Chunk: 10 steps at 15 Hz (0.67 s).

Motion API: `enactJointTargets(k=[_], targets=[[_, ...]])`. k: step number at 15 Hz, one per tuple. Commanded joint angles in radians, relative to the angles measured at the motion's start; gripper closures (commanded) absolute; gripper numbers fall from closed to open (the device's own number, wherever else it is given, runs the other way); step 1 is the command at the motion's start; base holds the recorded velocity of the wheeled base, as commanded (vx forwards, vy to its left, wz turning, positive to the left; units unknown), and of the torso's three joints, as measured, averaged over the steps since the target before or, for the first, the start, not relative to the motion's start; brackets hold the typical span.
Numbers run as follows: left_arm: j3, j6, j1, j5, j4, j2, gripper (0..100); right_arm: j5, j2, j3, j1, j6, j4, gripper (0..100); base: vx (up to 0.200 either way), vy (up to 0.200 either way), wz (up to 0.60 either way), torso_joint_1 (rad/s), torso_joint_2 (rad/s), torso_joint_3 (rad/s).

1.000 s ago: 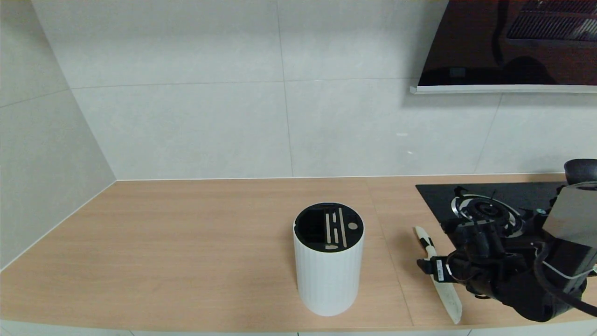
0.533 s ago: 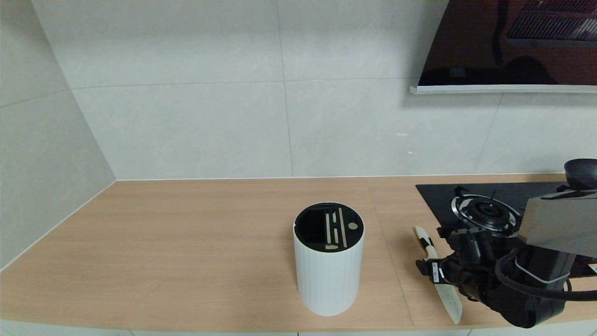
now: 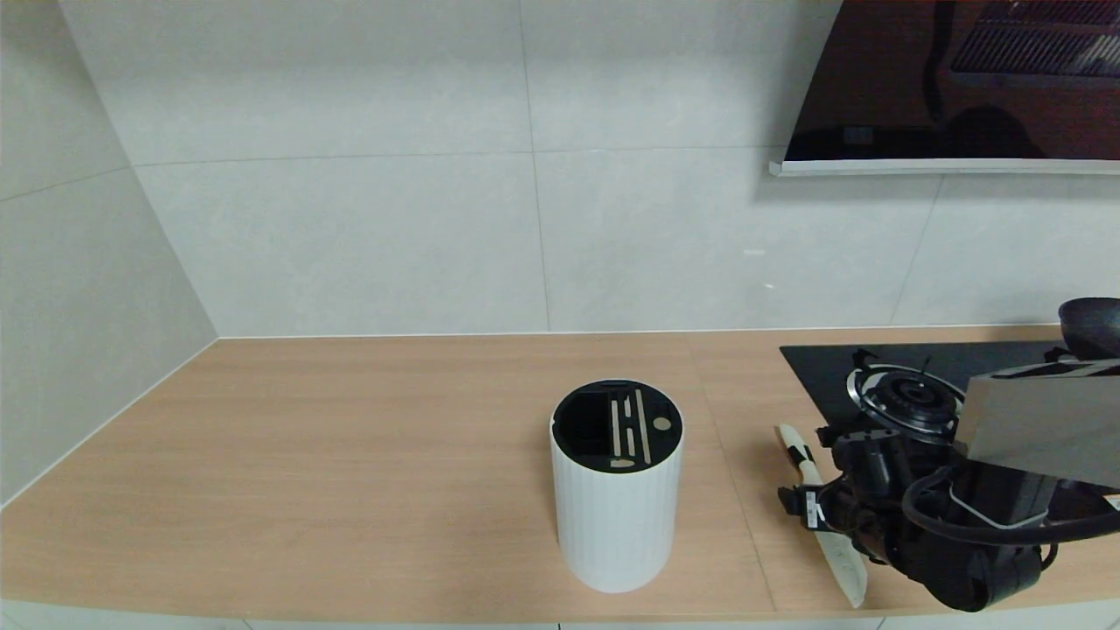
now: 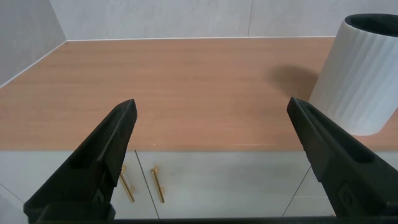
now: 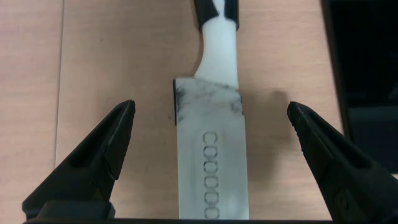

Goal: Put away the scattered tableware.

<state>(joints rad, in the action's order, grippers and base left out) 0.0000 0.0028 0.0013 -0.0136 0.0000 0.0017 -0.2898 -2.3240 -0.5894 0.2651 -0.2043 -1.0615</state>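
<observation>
In the head view, your right gripper (image 3: pixel 809 509) hangs low over the white knife (image 3: pixel 843 560), which lies flat on the wooden counter (image 3: pixel 350 455) right of the ribbed white holder (image 3: pixel 617 516), whose slotted black top likely suits it. In the left wrist view, your left gripper (image 4: pixel 210 109) hangs spread and empty at the counter's near edge. In the right wrist view, the fingers (image 5: pixel 99 162) stand wide apart astride the dimpled, smudged blade (image 5: pixel 208 162), probably lined up to pinch it.
</observation>
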Motion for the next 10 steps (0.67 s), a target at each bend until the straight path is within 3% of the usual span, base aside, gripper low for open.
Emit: enactJointTargets(k=[1,10], targets=[[0.000,0.000,0.000,0.000,0.000,0.001,0,-0.002,-0.012,-0.013,0.002,-0.001,0.000,0,0.000,0.000,0.00,0.000,0.00,0.000],[0.000,0.000,0.000,0.000,0.000,0.000,0,-0.019,-0.044,-0.035,0.005,-0.032,0.000,0,0.000,0.000,0.00,0.000,0.00,0.000]])
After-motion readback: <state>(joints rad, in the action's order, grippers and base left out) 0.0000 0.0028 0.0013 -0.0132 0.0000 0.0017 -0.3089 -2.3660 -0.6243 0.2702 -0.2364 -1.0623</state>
